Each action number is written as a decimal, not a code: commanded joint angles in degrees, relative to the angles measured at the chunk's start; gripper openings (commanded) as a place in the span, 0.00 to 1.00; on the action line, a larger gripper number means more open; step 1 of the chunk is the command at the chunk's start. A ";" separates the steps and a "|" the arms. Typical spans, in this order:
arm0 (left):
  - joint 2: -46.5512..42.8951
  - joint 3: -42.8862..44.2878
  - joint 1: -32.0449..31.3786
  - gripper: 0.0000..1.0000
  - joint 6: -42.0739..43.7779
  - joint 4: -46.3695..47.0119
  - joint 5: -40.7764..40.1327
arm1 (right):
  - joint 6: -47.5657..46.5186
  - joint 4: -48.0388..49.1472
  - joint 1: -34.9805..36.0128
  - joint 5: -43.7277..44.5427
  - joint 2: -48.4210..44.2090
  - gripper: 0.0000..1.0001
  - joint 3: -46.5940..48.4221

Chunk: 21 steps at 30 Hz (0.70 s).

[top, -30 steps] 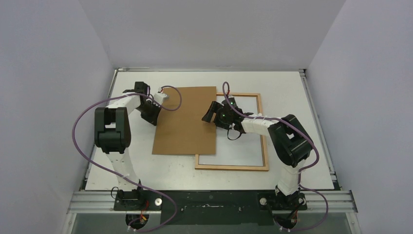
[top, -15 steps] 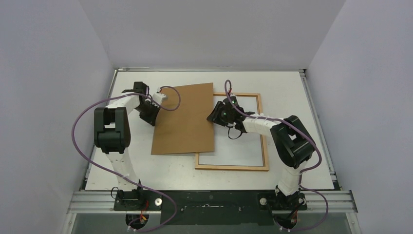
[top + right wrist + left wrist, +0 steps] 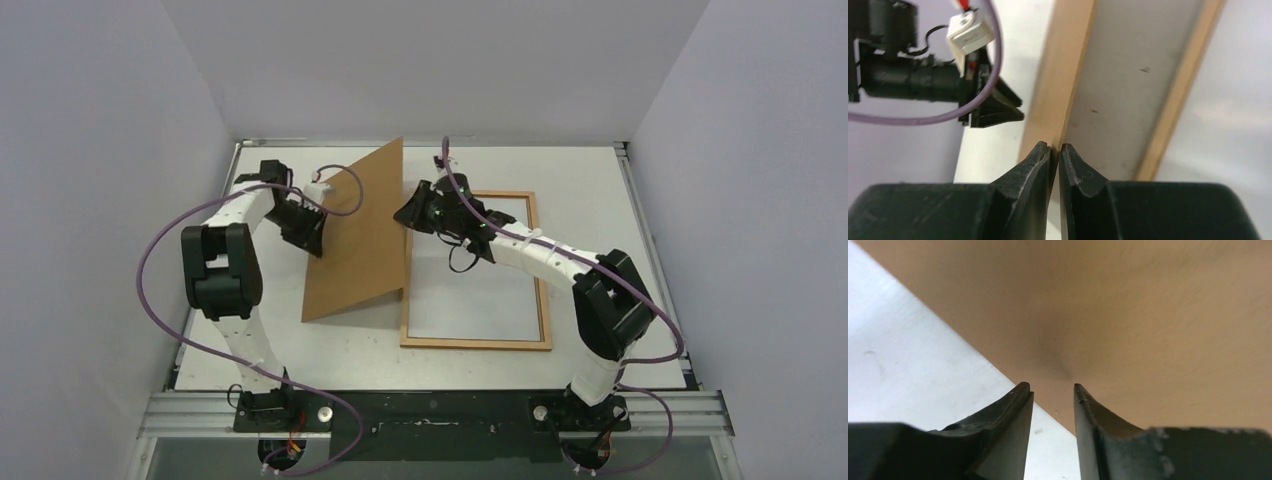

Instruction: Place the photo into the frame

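the photo is proving hard to make out: the pale rectangle inside the frame could be its white back or just the table showing through the pane, and i cannot tell which. the frame itself is lying flat on the table, right of centre. the brown board is hiding the table behind it, and in the left wrist view it is filling most of the picture, cut off on every side but one. the right wrist view is blurring toward the far end.

the right gripper is pinching the board's raised right edge, its jaws nearly together on the thin sheet. the left gripper is sitting at the board's left side with its jaws a little apart and nothing between them (only the board's face and a slice of table are showing in the gap).

a second ago the board was lying almost flat, overlapping the frame's left part, and the right gripper was standing wide open beside it. now the board is tilting up steeply on its left edge, and the frame's left rail is showing uncovered.
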 commanded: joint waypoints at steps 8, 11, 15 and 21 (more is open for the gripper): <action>-11.23 28.04 13.42 0.67 8.83 -27.42 19.10 | -18.37 -15.28 7.31 -1.18 -2.88 0.05 23.09; -13.34 33.50 15.48 0.67 15.62 -31.73 23.09 | -23.14 -20.11 8.26 -1.44 -1.65 0.05 29.44; -20.30 32.44 16.07 0.68 27.33 -29.31 27.12 | -27.40 -26.45 10.03 -1.12 0.49 0.05 35.78; -28.81 28.77 15.05 0.81 41.59 -28.34 31.20 | -29.57 -27.07 13.84 0.80 1.27 0.05 36.60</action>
